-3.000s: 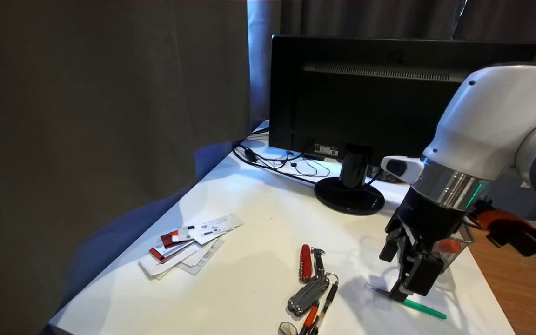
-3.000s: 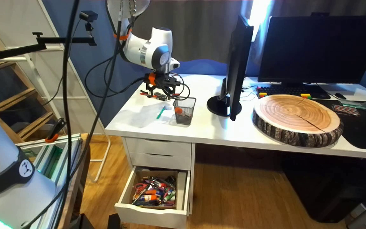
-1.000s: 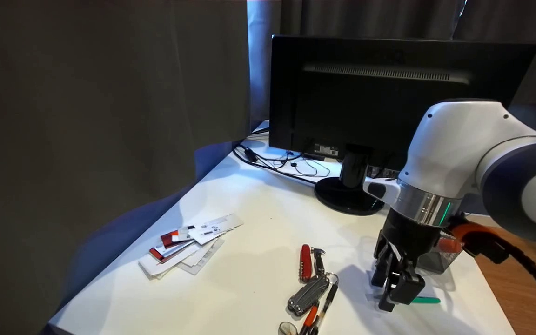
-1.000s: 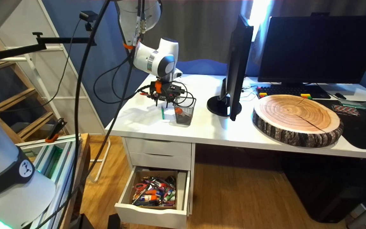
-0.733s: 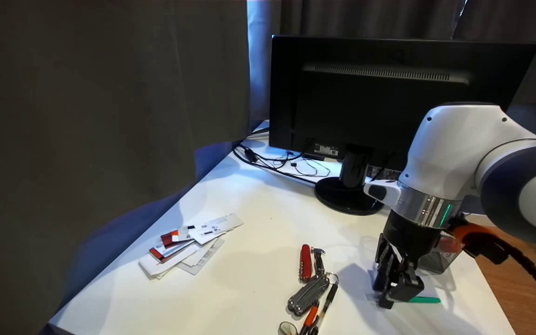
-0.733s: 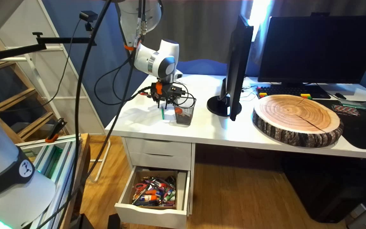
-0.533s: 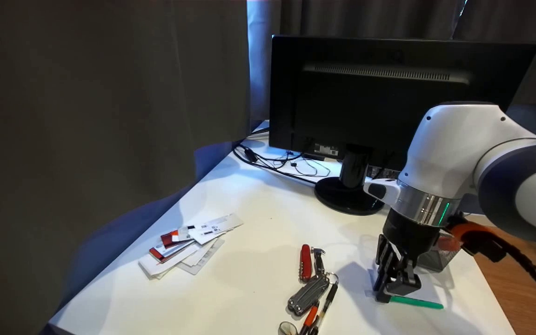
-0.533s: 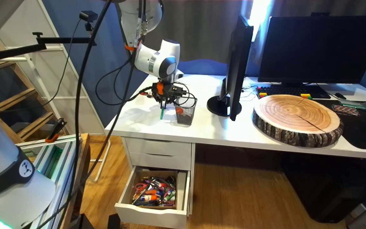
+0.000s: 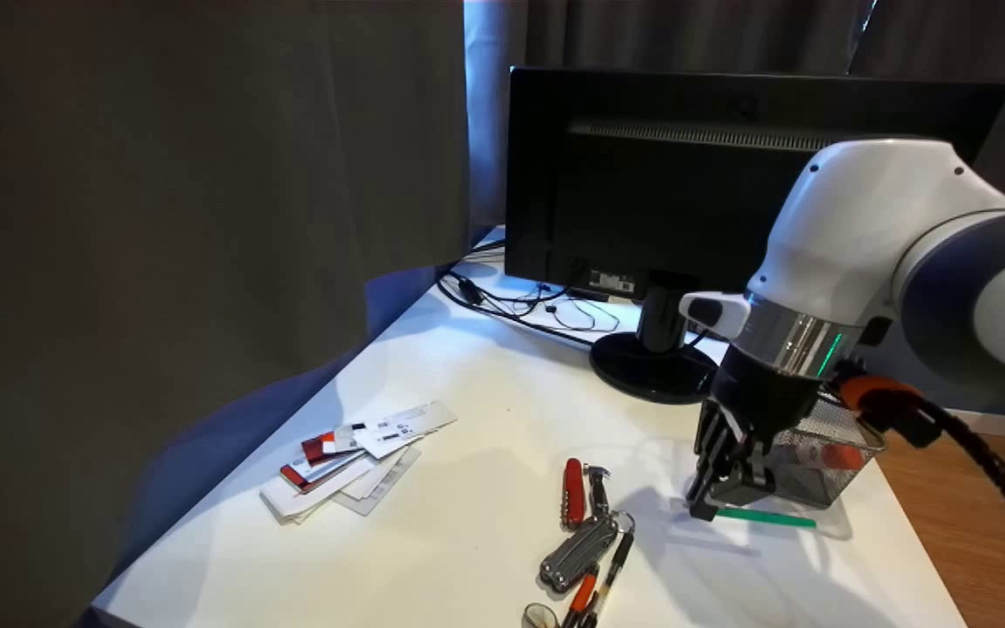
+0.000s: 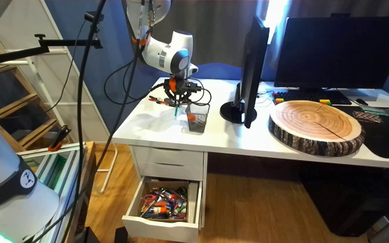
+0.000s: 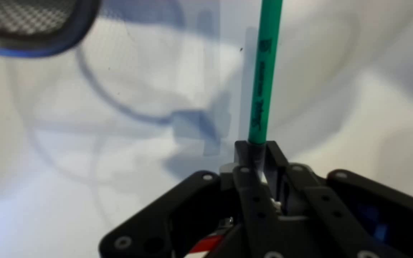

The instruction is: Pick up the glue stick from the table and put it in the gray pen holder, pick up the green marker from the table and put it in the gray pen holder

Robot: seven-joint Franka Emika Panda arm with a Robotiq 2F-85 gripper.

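The gray pen holder (image 10: 197, 127) has the orange glue stick (image 10: 191, 117) inside, seemingly tilted, though you see it poorly. Your gripper (image 11: 257, 150) pinches the green marker (image 11: 264, 75) by one end, above the table (image 9: 459, 558) and near the holder.

One pen holder (image 10: 197, 127), two monitors (image 10: 339, 50)

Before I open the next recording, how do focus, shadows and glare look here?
Wrist view: the pen holder is blurred, the green marker crisper, soft shadows crossing the table. In an exterior view, a curtain is very dark; in an exterior view, light between curtains is blown out.
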